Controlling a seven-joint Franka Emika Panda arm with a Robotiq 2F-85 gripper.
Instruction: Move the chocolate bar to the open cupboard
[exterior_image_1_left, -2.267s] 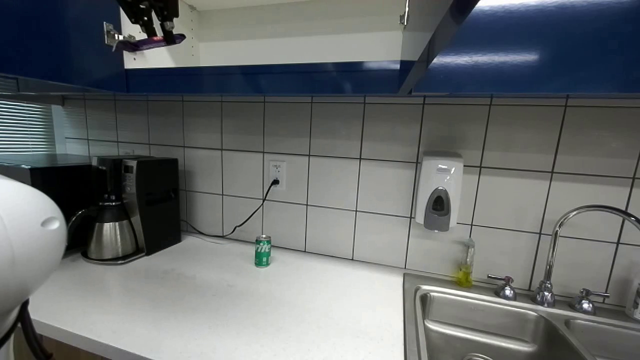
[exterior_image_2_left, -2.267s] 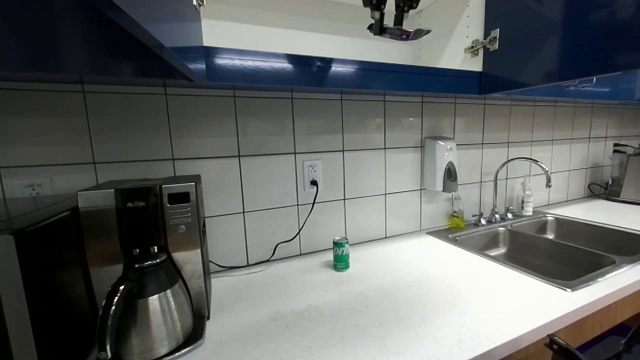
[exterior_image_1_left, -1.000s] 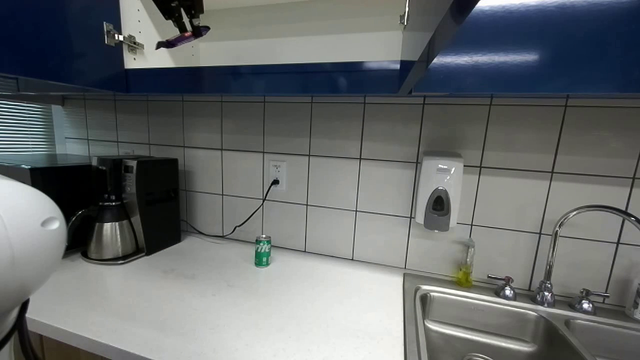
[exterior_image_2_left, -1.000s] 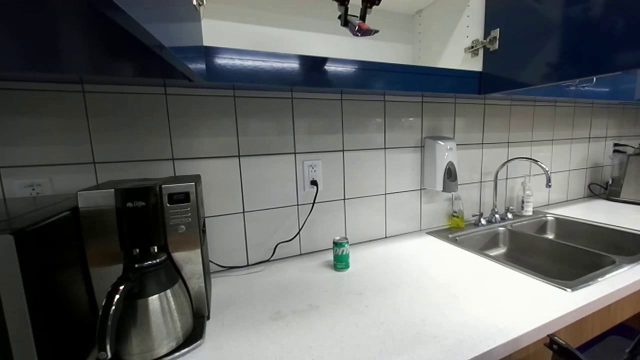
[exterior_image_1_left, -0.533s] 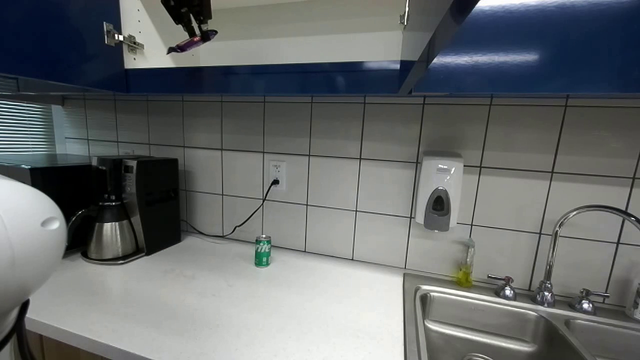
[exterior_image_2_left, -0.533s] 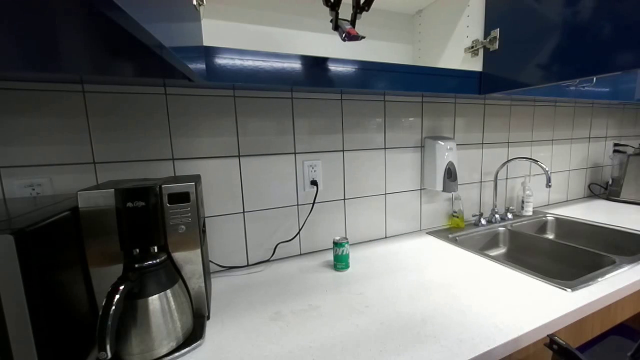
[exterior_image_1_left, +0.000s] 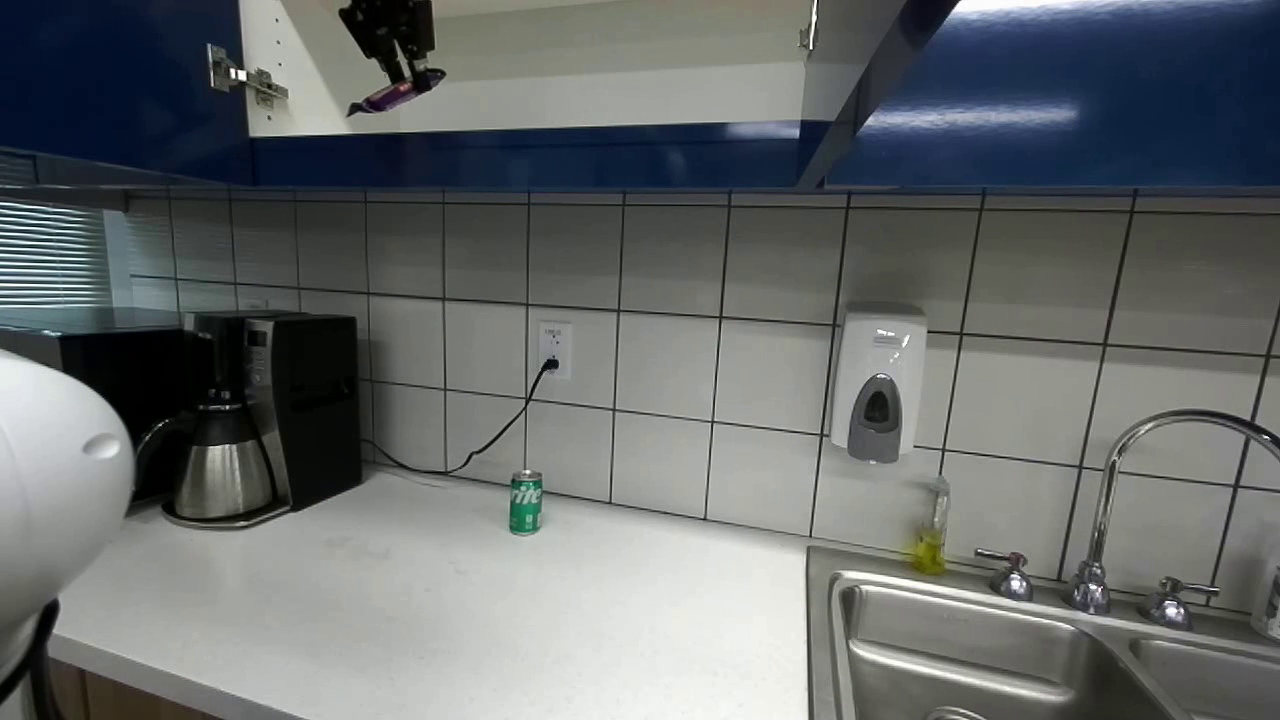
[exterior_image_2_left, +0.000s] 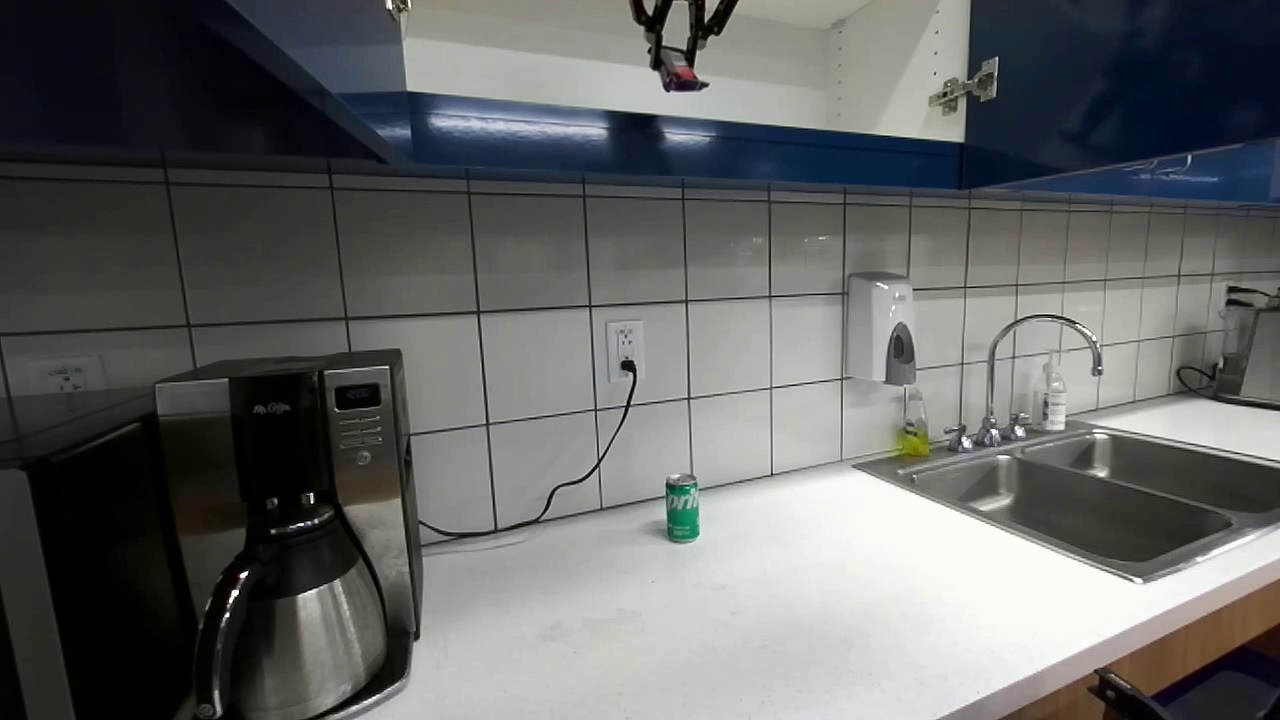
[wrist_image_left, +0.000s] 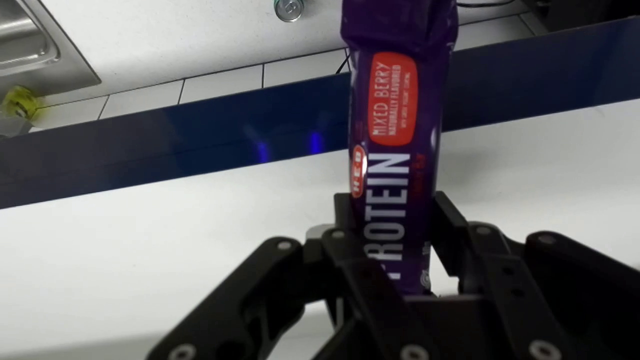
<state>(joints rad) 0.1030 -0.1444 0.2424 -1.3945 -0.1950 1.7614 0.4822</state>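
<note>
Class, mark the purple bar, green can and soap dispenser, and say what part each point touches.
Purple bar (wrist_image_left: 393, 134), wrist view: red label on its wrapper.
Green can (exterior_image_1_left: 526, 504), in an exterior view: printed side.
Soap dispenser (exterior_image_2_left: 872, 328), in an exterior view: white housing.

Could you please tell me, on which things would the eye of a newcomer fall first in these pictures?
Probably on the purple bar, gripped by the black hand up at the open cupboard and very large in the wrist view. Next, likely, comes the green can, standing upright on the white counter below, and then the coffee maker at the left in both exterior views.
</note>
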